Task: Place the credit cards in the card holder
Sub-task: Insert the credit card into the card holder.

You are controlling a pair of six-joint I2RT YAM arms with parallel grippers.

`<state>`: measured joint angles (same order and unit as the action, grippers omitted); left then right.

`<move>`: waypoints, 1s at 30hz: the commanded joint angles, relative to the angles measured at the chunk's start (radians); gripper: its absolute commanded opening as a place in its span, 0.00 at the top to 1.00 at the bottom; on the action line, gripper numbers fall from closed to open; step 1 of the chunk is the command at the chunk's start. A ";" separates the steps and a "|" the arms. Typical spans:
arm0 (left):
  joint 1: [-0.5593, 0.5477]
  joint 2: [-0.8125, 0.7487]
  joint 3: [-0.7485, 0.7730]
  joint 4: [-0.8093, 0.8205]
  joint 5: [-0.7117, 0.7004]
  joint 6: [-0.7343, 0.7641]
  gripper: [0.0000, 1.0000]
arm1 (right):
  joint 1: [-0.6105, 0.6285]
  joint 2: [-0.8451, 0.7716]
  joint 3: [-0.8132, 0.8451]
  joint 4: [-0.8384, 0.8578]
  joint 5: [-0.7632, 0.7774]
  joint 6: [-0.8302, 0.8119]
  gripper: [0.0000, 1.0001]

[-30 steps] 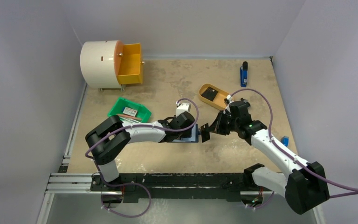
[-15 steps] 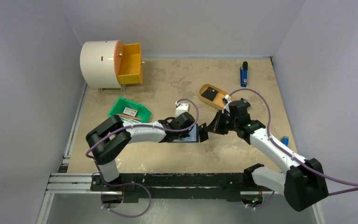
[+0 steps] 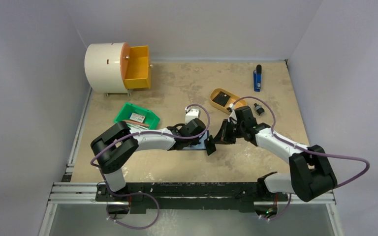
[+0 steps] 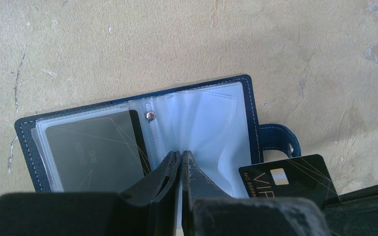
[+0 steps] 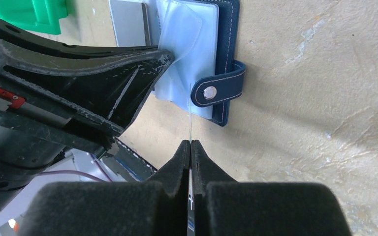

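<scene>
Your left end effector (image 4: pixel 181 156) is closed tight on a clear sleeve (image 4: pixel 211 123) of the card holder (image 4: pixel 246 105). The holder lies open on the surface (image 4: pixel 128 39) between the two wrists. Your right end effector (image 5: pixel 191 143) is pinched shut on a black card (image 5: pixel 190 115), held on edge. The card's free end is just beside the holder's outer edge and its snap tab (image 5: pixel 219 91). Whether the card touches the plastic there, you cannot tell from these views. A grey card (image 4: pixel 96 150) already sits in a pocket on the other half.

The main risk is the card missing the pocket mouth. It is close to the tab side, so a straight push could catch on the tab, or slip under the sleeve instead of into it. The holder is anchored only by that one thin leaf of plastic. If the card jams, the leaf may slip out of the left pinch and the pocket would fall shut, or the whole holder could skid across the surface. The right grip holds only the card's near end, so a jam could also twist the card in the grip.
</scene>
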<state>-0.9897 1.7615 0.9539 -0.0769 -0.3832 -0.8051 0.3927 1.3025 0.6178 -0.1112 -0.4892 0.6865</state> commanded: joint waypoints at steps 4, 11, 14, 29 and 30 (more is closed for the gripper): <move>-0.003 -0.029 0.000 0.003 -0.024 -0.016 0.96 | 0.009 0.064 0.032 0.060 -0.059 -0.026 1.00; -0.003 -0.054 0.002 -0.002 -0.019 -0.019 0.95 | 0.022 0.089 0.043 0.090 -0.081 -0.032 1.00; -0.003 -0.075 0.001 -0.010 -0.019 -0.022 0.92 | 0.033 0.086 0.051 0.098 -0.089 -0.033 1.00; -0.003 -0.200 -0.013 -0.094 -0.085 -0.047 0.75 | 0.066 0.095 0.074 0.144 -0.100 -0.016 1.00; -0.004 -0.209 -0.015 -0.099 -0.093 -0.049 0.75 | 0.072 0.096 0.077 0.147 -0.101 -0.014 1.00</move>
<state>-0.9897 1.6123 0.9504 -0.1581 -0.4221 -0.8303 0.4480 1.4017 0.6434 -0.0055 -0.5682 0.6720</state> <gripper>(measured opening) 0.247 0.005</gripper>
